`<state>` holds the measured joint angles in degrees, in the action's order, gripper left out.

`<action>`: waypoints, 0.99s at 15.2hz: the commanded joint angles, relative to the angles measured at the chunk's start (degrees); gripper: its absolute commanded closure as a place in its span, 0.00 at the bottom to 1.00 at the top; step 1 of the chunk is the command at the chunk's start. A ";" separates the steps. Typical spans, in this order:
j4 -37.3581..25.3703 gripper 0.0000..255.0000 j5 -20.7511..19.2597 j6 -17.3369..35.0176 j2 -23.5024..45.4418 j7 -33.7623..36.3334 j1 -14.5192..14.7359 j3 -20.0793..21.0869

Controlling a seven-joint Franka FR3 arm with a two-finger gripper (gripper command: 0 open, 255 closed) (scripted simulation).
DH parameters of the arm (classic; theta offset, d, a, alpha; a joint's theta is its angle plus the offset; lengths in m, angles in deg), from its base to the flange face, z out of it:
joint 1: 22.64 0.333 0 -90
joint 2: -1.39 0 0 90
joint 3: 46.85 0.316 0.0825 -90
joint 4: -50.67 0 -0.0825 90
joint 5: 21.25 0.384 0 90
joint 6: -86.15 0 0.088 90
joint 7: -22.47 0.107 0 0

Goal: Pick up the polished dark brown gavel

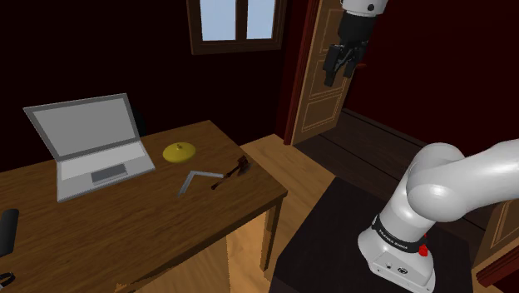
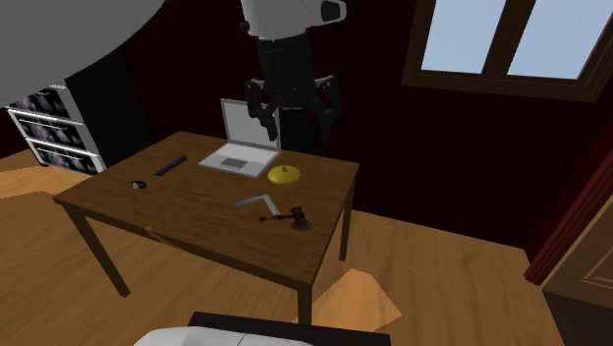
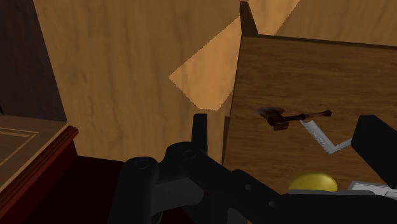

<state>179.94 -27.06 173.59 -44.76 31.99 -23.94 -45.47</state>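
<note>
Wide apart and clasping nothing, the jaws of the all-black two-finger gripper (image 1: 339, 68) (image 2: 295, 108) (image 3: 287, 137) hang high above the end edge of the brown wooden table (image 1: 125, 225) (image 2: 196, 231) (image 3: 356, 70). In the wrist view that edge runs between the fingers (image 3: 200, 130), with light wood floor (image 3: 127, 57) on its far side.

Well below, the small dark brown gavel (image 1: 235, 171) (image 2: 290, 217) (image 3: 286, 118) lies flat on the table near this end, its head toward the edge and its thin handle pointing inward. A bent grey metal bar (image 1: 195, 179) (image 2: 257, 201) (image 3: 321, 137) lies just beside the handle. A low yellow dome (image 1: 178, 151) (image 2: 283, 175) (image 3: 312, 182) sits farther in, then an open grey laptop (image 1: 91, 141) (image 2: 241, 138). Bare wood lies between the gavel and both nearby table edges. In the shoulder view a panelled wooden door (image 1: 320, 100) stands behind the gripper.
</note>
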 commanded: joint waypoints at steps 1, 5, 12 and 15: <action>0.00 0.00 0.00 0.00 0.00 0.00 0.00 0.00; 4.07 0.00 -0.27 7.77 3.64 1.94 0.22 1.48; 8.10 0.00 -1.66 21.25 13.12 5.78 0.19 4.10; 8.57 0.00 -2.79 26.77 18.27 7.70 -0.10 5.29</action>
<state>188.08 -29.50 198.35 -28.00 38.93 -24.00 -40.65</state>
